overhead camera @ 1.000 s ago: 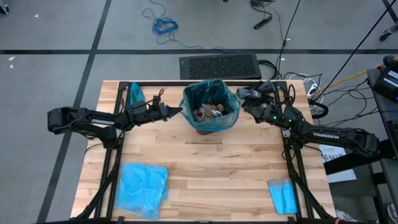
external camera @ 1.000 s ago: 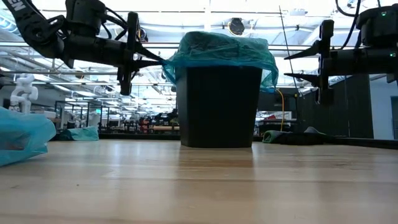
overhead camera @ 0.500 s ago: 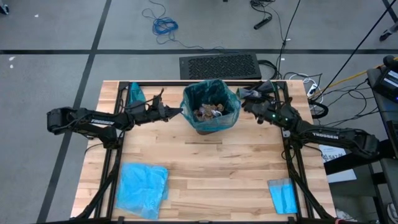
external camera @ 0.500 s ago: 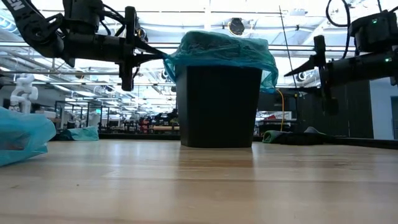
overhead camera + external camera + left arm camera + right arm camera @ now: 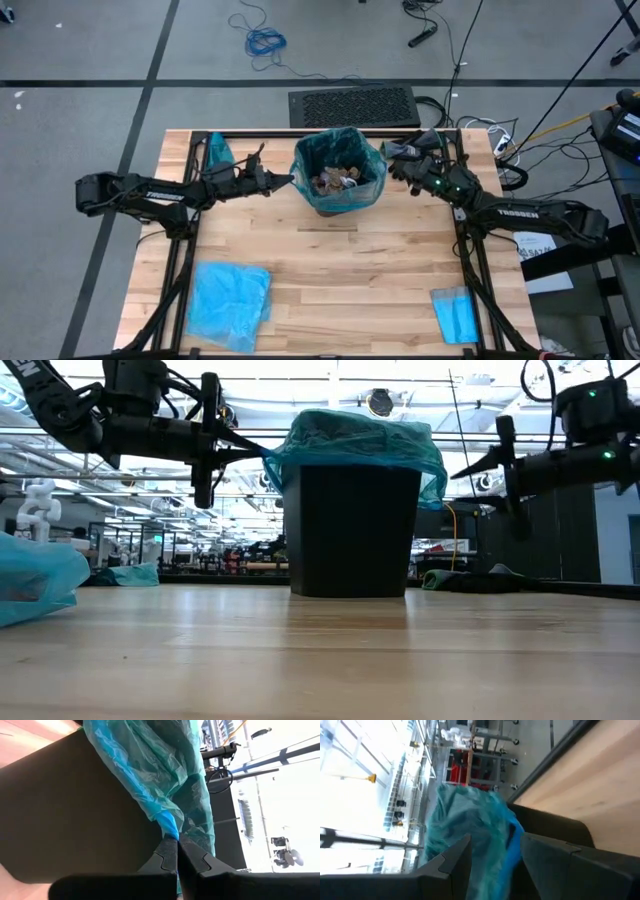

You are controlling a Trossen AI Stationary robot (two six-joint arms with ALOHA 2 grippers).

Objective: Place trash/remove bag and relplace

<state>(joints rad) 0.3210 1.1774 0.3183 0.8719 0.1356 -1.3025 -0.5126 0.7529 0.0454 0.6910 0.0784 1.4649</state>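
Two light-blue plastic pieces lie on the wooden table (image 5: 330,260) well clear of the work: a larger sky-blue bag (image 5: 230,305) toward 7 o'clock and a smaller blue folded cloth (image 5: 455,315) toward 5 o'clock. One more teal scrap (image 5: 217,150) sits at about 10 o'clock, behind the left arm. One black bin (image 5: 350,530) stands at 12 o'clock on the table, lined with the dark teal bag (image 5: 340,150), whose crinkled rim folds down over the bin's edge. Inside it lies the trash (image 5: 335,181), a small heap of brown and pale scraps too tangled to count.

The left gripper (image 5: 284,180) reaches in from 9 o'clock; its fingers are pressed together on a pinch of the bag's rim at the bin's left side, seen clearly in the left wrist view (image 5: 172,837). The right gripper (image 5: 392,167) hangs at 3 o'clock of the bin, just beside the rim, its fingers apart with the bag's overhanging plastic (image 5: 470,830) seen between them; whether they touch it cannot be told.
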